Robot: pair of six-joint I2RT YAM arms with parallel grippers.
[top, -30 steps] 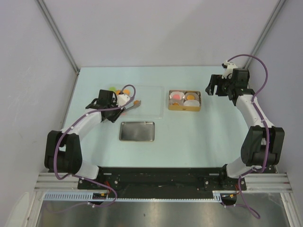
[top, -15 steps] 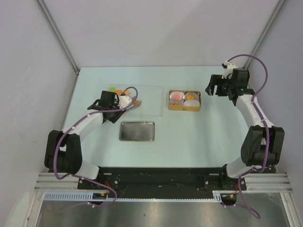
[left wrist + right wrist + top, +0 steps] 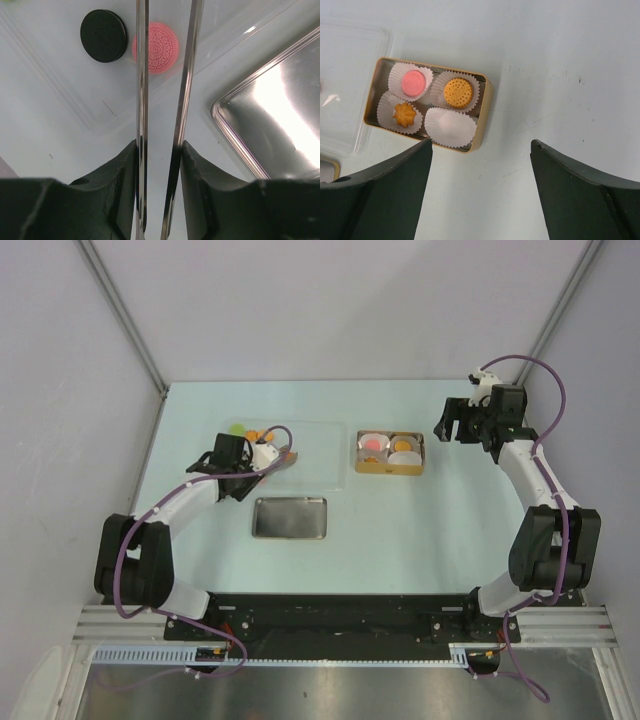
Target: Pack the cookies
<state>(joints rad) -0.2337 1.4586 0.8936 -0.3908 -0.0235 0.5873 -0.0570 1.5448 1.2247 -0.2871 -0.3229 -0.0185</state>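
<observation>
My left gripper (image 3: 159, 147) is shut on a pair of metal tongs (image 3: 142, 90) whose two blades run up out of the left wrist view, a gap between them. Under the blades a pink cookie (image 3: 162, 49) and a black cookie (image 3: 104, 36) lie on the clear plastic tray (image 3: 75, 100). From above, the left gripper (image 3: 262, 455) hangs over that tray beside more cookies (image 3: 250, 432). The gold tin (image 3: 486, 107) holds paper cups with a pink cookie (image 3: 412, 82), a round orange one (image 3: 458, 92) and a flower-shaped one (image 3: 404, 114); one cup (image 3: 451, 126) is empty. My right gripper (image 3: 481, 145) is open, right of the tin.
A shiny metal lid (image 3: 290, 517) lies flat in front of the clear tray; its corner (image 3: 270, 105) shows to the right of the tongs. The tin (image 3: 390, 452) sits mid-table between the arms. Grey walls close in the table at the back and sides.
My left gripper has shifted slightly over the clear tray and the tongs' blades have drawn a little closer together. The right arm has not moved.
</observation>
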